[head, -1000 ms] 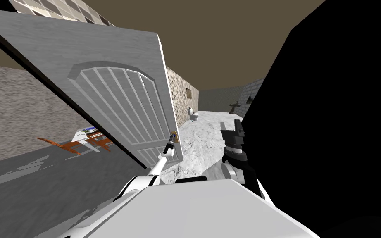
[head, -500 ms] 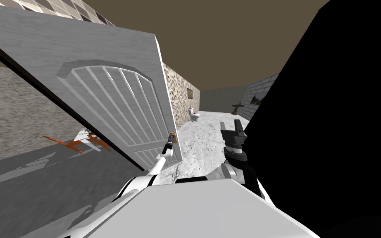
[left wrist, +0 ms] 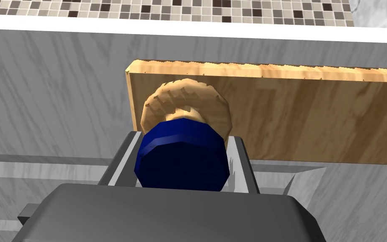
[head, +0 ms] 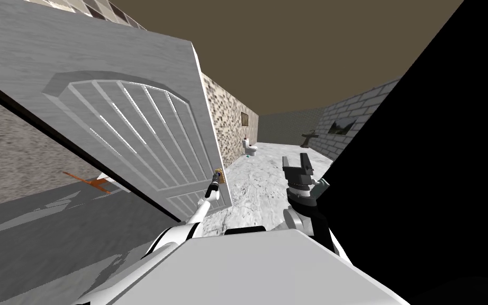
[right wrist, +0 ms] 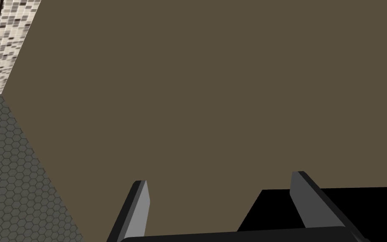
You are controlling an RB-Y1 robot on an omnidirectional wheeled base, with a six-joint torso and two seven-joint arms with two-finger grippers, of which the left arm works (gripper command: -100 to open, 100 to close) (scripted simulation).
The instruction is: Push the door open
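"Off to your left, how does the door lie?"

"Your grey panelled door [head: 132,132] stands part open, its near edge cut off at the left, so you cannot see the hinges. Its free edge is the end farthest from you, and your left gripper [left wrist: 184,136] is there. The fingers are clamped on the sides of the dark blue faceted knob [left wrist: 183,153]. It sits on a round tan collar [left wrist: 163,105] against a pale wooden plate [left wrist: 306,117]. The knob's axis runs along your gripper into the door face, so I judge the push goes forward along that line."

"And to the right?"

"Your right gripper [head: 297,167] is raised, well apart from the door, with its fingers spread and empty. Beyond it a black area [head: 428,185] hides that side of the doorway."
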